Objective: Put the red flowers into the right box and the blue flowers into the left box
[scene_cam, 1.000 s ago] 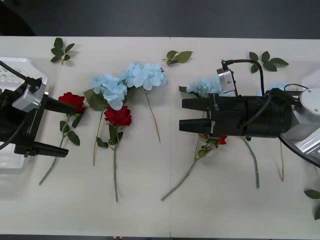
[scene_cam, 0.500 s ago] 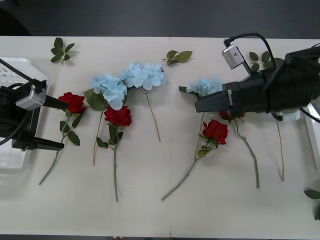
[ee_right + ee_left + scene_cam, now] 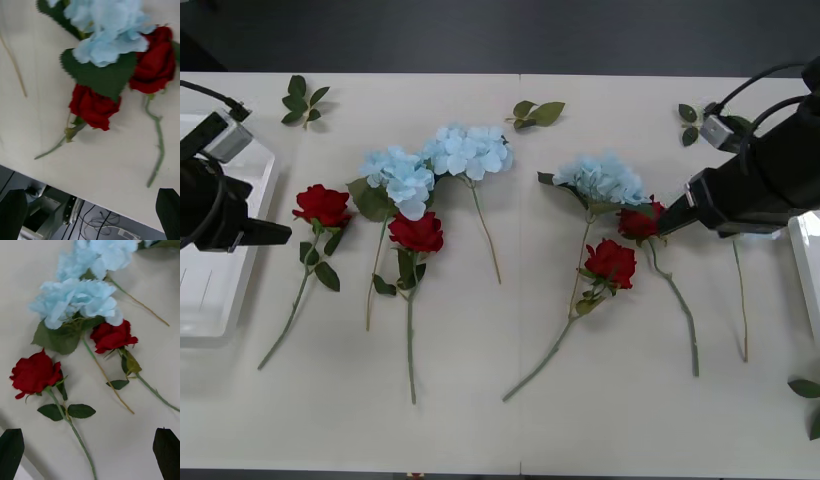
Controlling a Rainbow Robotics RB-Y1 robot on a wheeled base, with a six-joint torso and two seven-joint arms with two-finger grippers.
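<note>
The flowers are lying loose across the white tabletop [image 3: 480,420], none of them in a box. Four red flowers are showing in the front view: one at far left [image 3: 322,204], one just below the left pale cluster [image 3: 416,232], and two close together right of centre [image 3: 611,262] [image 3: 640,221]. Four blue flowers are resting beside them, two with heads almost touching at left of centre [image 3: 398,178] [image 3: 469,150], a third [image 3: 602,180] whose leaves are overlapping the right pair of roses (its stem is running down past the lower rose) and a fourth mostly hidden under the right gripper. The left gripper [image 3: 90,455] is hovering at the table's left edge over the left box [image 3: 220,300], well apart from any flower; in its wrist view the black fingers [image 3: 11,452] are sitting spread at the two corners, holding nothing, with the far-left rose [image 3: 34,374] and a blue cluster [image 3: 77,302] lying ahead of them. The right gripper [image 3: 92,213] is hanging at the right side, its dark tip just beside the upper right rose; its fingers [image 3: 169,210] are likewise standing wide apart and empty, looking over the two roses [image 3: 93,107] [image 3: 154,62] under the blue head [image 3: 108,33]. A sliver of the right box [image 3: 810,260] is showing at the right edge. Loose leaf sprigs [image 3: 538,113] are lying along the far side.
</note>
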